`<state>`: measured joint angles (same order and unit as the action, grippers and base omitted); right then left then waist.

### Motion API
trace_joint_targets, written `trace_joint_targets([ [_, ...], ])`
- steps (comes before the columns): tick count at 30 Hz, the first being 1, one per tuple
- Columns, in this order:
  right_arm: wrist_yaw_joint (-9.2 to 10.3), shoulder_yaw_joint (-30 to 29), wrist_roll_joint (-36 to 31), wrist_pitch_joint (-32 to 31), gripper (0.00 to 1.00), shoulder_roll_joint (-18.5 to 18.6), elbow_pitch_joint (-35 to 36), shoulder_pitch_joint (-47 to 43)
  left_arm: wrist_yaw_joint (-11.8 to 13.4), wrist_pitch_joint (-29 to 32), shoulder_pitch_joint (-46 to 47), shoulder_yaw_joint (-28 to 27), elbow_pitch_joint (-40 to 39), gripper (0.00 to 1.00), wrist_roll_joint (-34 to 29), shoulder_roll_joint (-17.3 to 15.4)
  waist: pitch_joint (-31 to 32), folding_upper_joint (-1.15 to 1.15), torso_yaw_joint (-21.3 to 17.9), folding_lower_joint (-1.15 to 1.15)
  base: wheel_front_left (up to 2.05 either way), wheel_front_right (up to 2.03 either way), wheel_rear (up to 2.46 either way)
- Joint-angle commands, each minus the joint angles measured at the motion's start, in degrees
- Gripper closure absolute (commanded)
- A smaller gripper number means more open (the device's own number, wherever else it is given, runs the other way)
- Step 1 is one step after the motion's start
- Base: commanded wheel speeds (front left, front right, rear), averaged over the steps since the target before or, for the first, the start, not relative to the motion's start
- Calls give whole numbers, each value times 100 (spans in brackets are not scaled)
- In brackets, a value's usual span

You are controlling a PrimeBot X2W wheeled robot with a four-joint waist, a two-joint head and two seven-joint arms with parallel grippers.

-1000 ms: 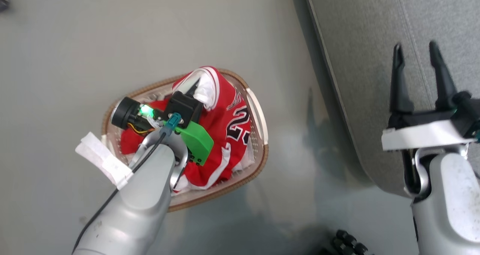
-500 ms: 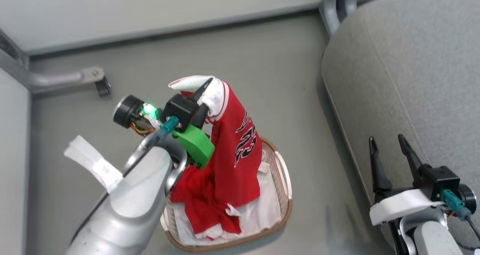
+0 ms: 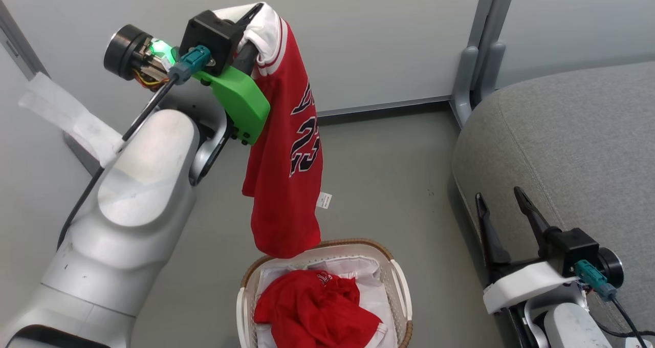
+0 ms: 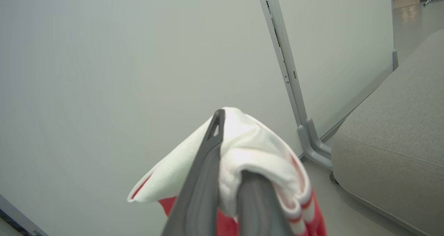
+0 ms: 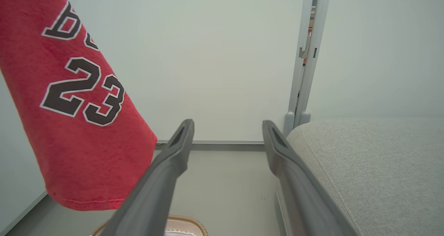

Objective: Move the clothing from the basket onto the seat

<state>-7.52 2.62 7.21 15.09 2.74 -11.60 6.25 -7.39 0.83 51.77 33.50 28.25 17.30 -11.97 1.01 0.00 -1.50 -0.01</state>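
Above basket (image 3: 358, 243), now higher: jersey (image 3: 286, 184) pinched in left end effector (image 3: 256, 23); right end effector (image 3: 497, 194) spread.

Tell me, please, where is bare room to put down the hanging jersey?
The grey seat is bare from the wall post down to the right fingers. The floor between jersey and seat is also free. The basket is crowded with a red garment.
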Motion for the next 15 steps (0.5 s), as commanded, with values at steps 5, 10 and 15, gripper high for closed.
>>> trace_joint_targets([
  [5,5,411,61,12,0,24,5,212,-8,204,300,66,89,100,69,18,5,0,-88,1,0,0,0],
  [10,6,1176,307,12,0,26,103,469,-9,302,354,144,138,100,135,108,21,0,-105,1,0,0,0],
  [15,6,1979,609,11,0,28,82,841,-6,408,386,269,199,100,167,198,56,0,-62,1,0,0,0],
])
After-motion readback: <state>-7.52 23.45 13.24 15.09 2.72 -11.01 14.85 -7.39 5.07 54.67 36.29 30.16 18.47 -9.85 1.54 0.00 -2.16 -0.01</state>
